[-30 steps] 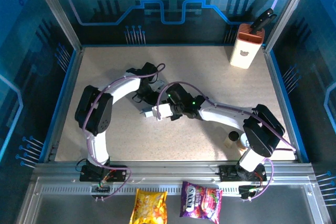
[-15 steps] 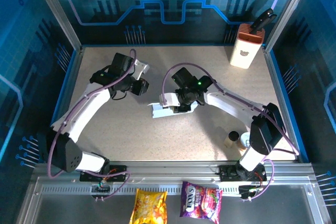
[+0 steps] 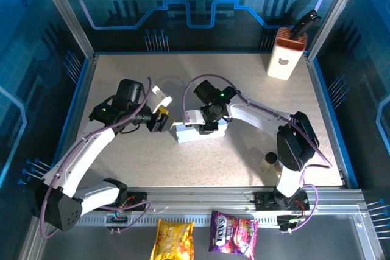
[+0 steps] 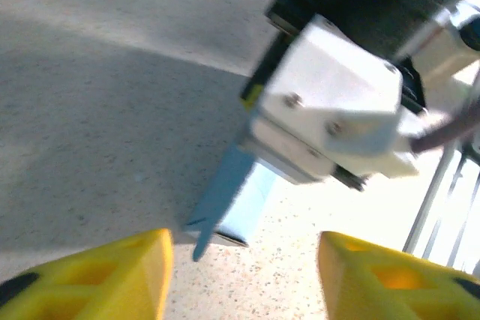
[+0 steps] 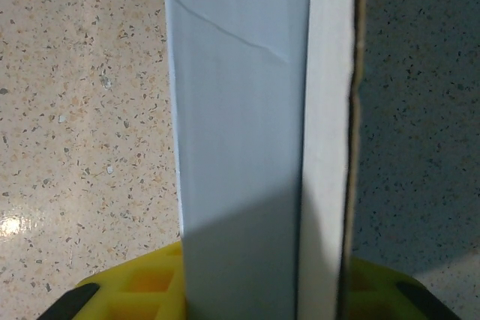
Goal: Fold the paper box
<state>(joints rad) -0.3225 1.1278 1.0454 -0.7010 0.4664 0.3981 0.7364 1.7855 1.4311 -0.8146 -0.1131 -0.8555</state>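
The paper box (image 3: 196, 133) is a pale shallow folded box lying mid-table. My right gripper (image 3: 208, 122) comes down on it from above. In the right wrist view the paper box (image 5: 247, 133) runs up the middle, and the right gripper (image 5: 262, 294) is shut on it, a yellow finger (image 5: 139, 290) pressed against each side. My left gripper (image 3: 160, 120) hovers just off the box's left end. It is open (image 4: 244, 260), its yellow fingers (image 4: 97, 275) are wide apart, and the box end (image 4: 236, 200) lies beyond them, untouched.
A tall white-and-orange container (image 3: 285, 54) stands at the back right corner. Small cylinders (image 3: 272, 161) sit by the right arm's base. Two snack bags (image 3: 173, 240) (image 3: 233, 231) lie on the rail in front. The right wrist housing (image 4: 330, 118) looms close beyond the left gripper.
The left arm drew back from the box to the back left, then swung back toward the box's left end. The right gripper stayed on the box and turned slightly.
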